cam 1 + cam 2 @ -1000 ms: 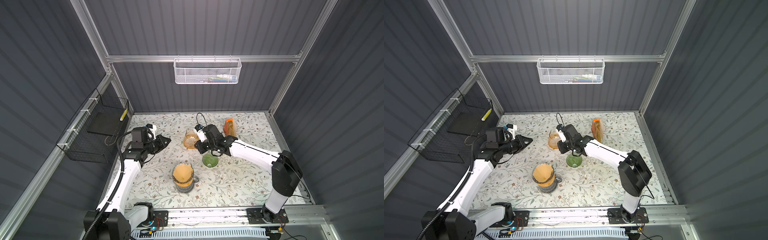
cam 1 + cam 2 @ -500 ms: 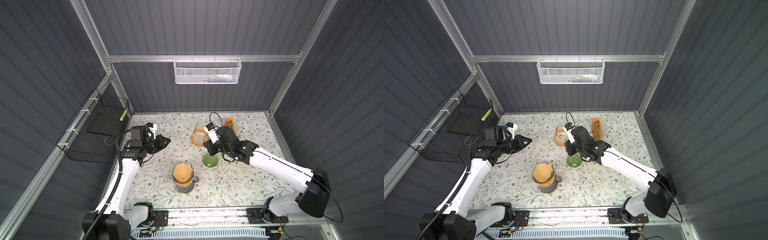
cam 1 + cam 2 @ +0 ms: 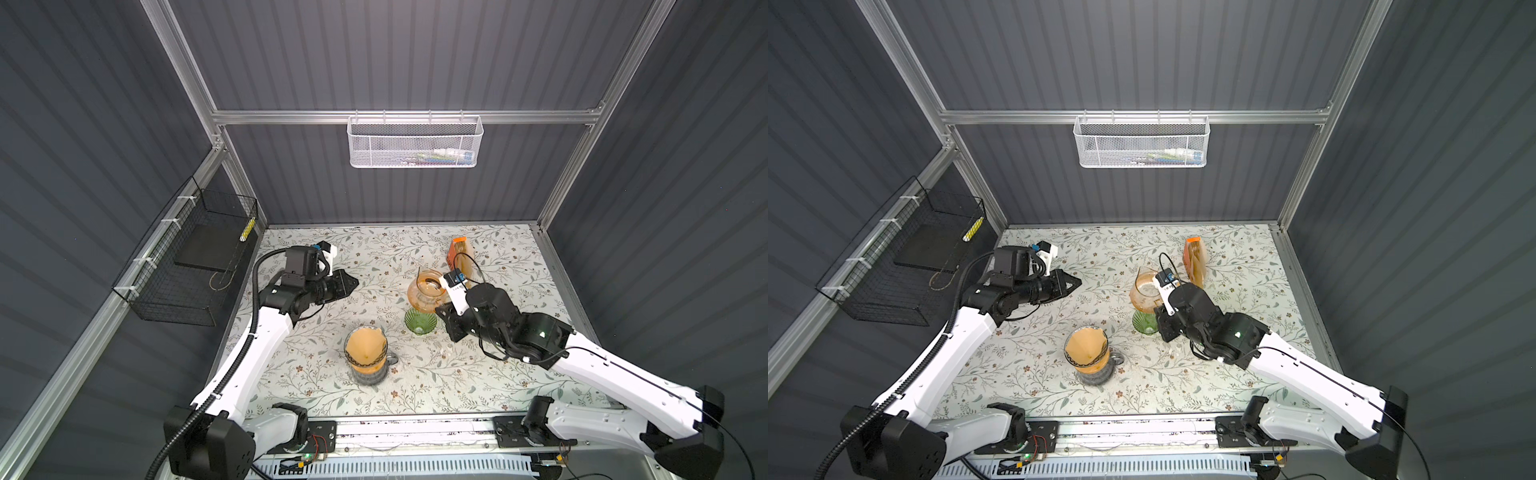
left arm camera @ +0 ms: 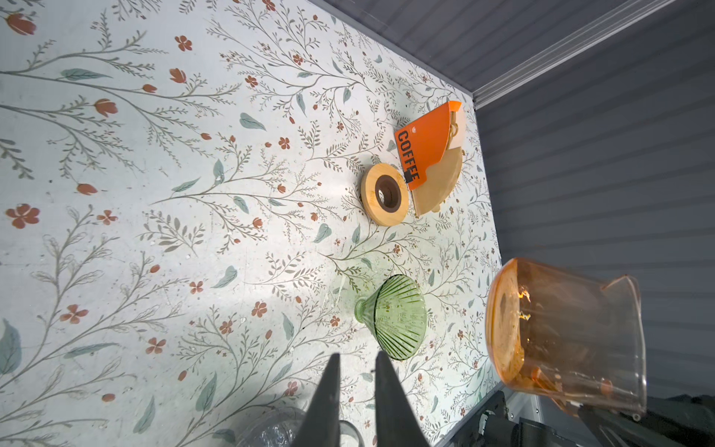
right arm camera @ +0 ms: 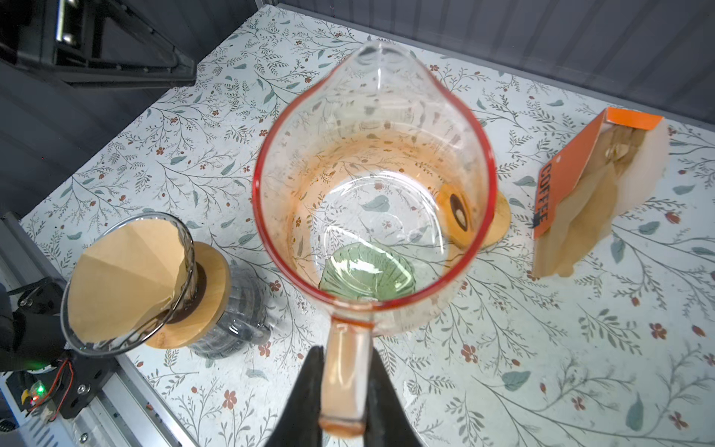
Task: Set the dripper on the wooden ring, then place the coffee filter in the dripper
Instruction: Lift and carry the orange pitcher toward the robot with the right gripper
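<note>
A brown paper coffee filter [image 3: 365,347] [image 3: 1086,347] [image 5: 124,278] sits inside a clear glass dripper [image 5: 189,267] with a wooden collar, on a clear carafe at the front middle. My right gripper [image 3: 444,311] [image 5: 344,350] is shut on the handle of an orange glass carafe [image 3: 428,291] [image 3: 1144,291] [image 4: 561,329] [image 5: 371,174], held above the table. Under it a green ribbed dripper [image 3: 420,322] [image 3: 1144,322] [image 4: 394,315] stands upright. My left gripper [image 3: 353,284] [image 3: 1077,282] [image 4: 356,358] hovers at the left, a narrow gap between its fingers, nothing in it.
An orange packet of coffee filters [image 3: 459,253] [image 4: 429,147] [image 5: 580,201] lies at the back right with a loose wooden ring [image 4: 385,199] [image 5: 499,220] beside it. A black wire basket [image 3: 187,266] hangs on the left wall and a white mesh basket [image 3: 413,143] on the back wall.
My right arm has drawn back and carried the orange carafe to the right, from left of the green dripper to just behind it. The left gripper has barely moved.
</note>
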You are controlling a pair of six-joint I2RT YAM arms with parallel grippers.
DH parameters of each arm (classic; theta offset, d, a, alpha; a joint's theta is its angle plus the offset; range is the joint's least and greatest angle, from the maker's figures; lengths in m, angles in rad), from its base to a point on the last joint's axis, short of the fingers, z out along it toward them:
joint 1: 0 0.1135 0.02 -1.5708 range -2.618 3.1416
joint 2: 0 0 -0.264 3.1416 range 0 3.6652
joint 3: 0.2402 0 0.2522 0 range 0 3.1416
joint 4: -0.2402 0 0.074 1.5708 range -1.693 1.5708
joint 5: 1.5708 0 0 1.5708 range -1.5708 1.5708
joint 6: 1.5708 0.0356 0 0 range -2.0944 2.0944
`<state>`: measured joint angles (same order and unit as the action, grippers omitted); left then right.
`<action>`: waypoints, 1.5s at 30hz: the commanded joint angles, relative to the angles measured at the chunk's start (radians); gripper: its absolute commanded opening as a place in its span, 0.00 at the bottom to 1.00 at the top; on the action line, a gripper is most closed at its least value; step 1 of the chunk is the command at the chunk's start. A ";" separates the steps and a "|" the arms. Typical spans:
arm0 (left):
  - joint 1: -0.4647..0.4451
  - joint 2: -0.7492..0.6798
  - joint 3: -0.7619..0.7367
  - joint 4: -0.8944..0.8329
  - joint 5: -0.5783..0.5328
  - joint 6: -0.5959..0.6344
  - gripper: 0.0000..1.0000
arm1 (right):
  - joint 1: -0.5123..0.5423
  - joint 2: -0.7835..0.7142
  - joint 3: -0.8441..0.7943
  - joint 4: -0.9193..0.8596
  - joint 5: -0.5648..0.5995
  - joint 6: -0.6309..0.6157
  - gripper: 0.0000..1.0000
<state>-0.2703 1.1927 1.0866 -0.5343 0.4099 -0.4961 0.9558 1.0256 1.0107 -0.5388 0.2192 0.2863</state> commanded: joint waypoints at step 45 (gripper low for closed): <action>-0.021 0.087 0.013 0.106 -0.025 -0.039 0.19 | 0.515 -0.095 -0.355 -0.075 0.226 0.376 0.00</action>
<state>-0.2829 1.2747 1.0878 -0.4397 0.3882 -0.5282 1.4635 0.9302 0.6716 -0.6758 0.4385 0.6270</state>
